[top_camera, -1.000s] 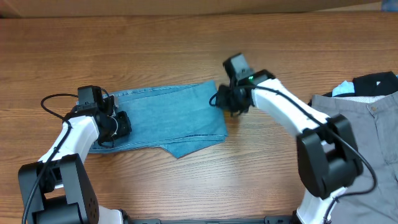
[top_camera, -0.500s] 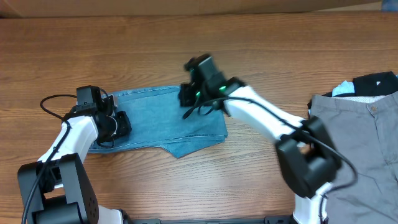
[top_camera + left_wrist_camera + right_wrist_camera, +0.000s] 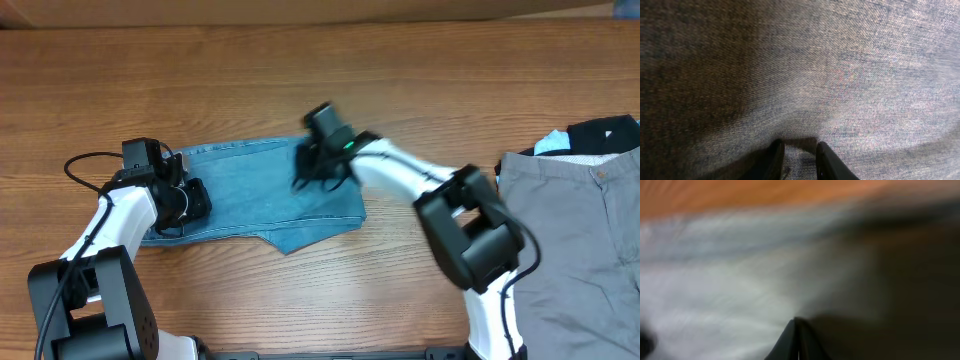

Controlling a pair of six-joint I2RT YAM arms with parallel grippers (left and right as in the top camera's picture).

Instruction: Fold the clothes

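On the left side of the wooden table, the left gripper sits low on the left end of the jeans. Its fingertips are slightly apart with denim between them; whether they pinch a fold or only press on it, I cannot tell. The light-blue jeans lie folded flat at centre-left, with one pointed corner poking out along the near edge. Over their right half, the right gripper has its fingers clenched to a point, nothing visibly between them, close above or on the cloth; its own view is blurred. Well to the right lie grey trousers. The main risk is that the closed fingers rub the top layer and rumple the fold. If the left end is not truly pinned, the whole bundle could slide.
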